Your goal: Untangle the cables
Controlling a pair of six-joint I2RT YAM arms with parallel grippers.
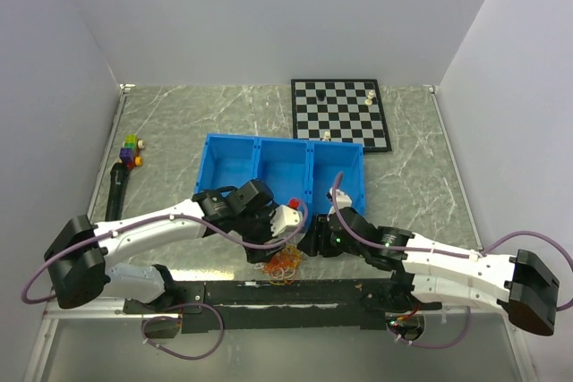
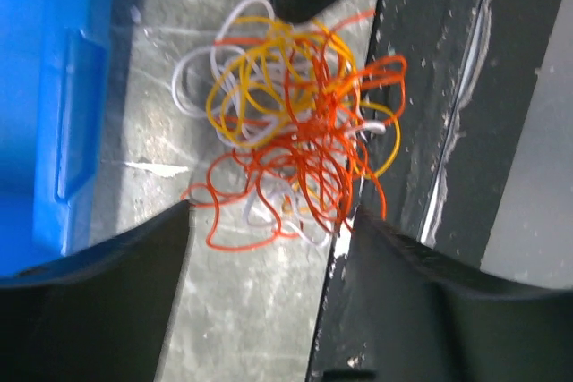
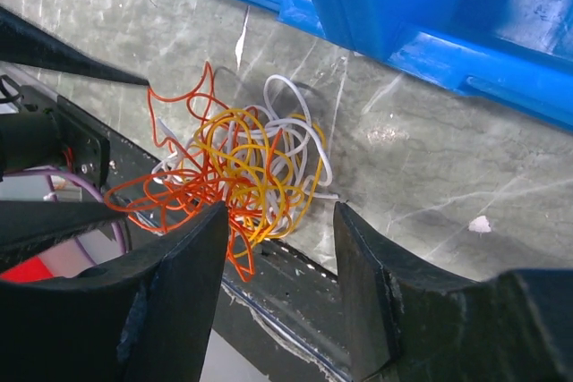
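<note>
The cables are a small clump of thin orange, yellow and white loops, lying on the marble table at its near edge, just in front of the blue bin. The clump shows in the left wrist view and in the right wrist view. My left gripper is open and empty, fingertips just short of the clump. My right gripper is open and empty, with the clump's near edge between its fingertips. In the top view the left gripper and the right gripper sit on either side of the clump.
A blue bin with three compartments stands just behind the cables. A chessboard with a few pieces lies at the back right. Coloured blocks and a black tool lie at the left. A black rail runs along the table's near edge.
</note>
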